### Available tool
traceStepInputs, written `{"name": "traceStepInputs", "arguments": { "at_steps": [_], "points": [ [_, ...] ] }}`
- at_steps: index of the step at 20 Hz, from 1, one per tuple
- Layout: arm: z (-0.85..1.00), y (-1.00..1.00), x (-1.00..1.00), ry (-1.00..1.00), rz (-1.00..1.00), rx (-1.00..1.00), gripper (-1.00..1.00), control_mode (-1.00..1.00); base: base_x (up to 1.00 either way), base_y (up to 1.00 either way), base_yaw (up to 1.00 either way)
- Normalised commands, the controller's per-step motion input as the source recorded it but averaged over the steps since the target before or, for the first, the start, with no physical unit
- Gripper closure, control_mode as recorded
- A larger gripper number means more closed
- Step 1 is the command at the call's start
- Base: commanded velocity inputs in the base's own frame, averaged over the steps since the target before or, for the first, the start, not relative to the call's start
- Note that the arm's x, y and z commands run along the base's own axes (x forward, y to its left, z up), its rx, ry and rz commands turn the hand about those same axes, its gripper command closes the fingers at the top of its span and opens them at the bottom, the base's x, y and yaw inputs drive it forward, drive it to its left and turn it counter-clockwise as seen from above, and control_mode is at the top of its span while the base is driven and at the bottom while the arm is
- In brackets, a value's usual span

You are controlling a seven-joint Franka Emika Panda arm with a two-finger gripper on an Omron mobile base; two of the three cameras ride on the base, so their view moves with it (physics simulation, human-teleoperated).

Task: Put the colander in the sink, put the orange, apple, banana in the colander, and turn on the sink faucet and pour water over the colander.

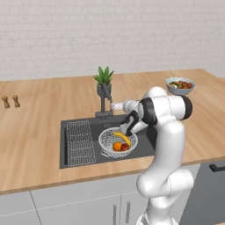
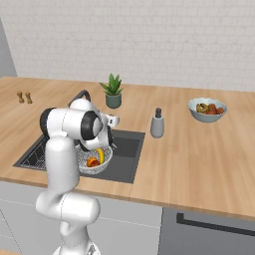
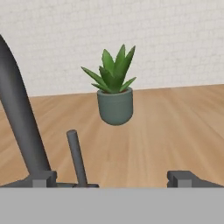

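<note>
three fruits in colander (image 1: 117, 141), open jaws (image 3: 113, 180) beside faucet (image 1: 104, 100).

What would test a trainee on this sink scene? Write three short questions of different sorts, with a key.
1. True or false: the colander sits inside the sink.
2. Which fruits lie in the colander? A) banana, orange and apple; B) banana alone; C) none.
3. Fill in: in the hand view, the potted plant stands behind the sink faucet and its thin ____.

Key
1. True.
2. A.
3. Lever. The gripper faces it with fingertips wide apart, and no water runs yet.
</note>
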Motion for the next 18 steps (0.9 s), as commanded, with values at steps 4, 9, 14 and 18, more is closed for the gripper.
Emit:
{"name": "traceStepInputs", "arguments": {
  "at_steps": [4,9,14,18],
  "points": [
    [-0.32,0.01,0.35,-0.02,0.00,0.04,-1.00,-1.00,0.00,0.00,0.00],
    [-0.26,0.00,0.43,-0.01,0.00,0.04,-1.00,-1.00,0.00,0.00,0.00],
    [-0.14,0.04,0.32,0.00,0.00,0.01,-1.00,-1.00,0.00,0.00,0.00],
    [-0.01,0.02,0.00,0.00,0.00,0.00,-1.00,-1.00,0.00,0.00,0.00]
  ]
}}
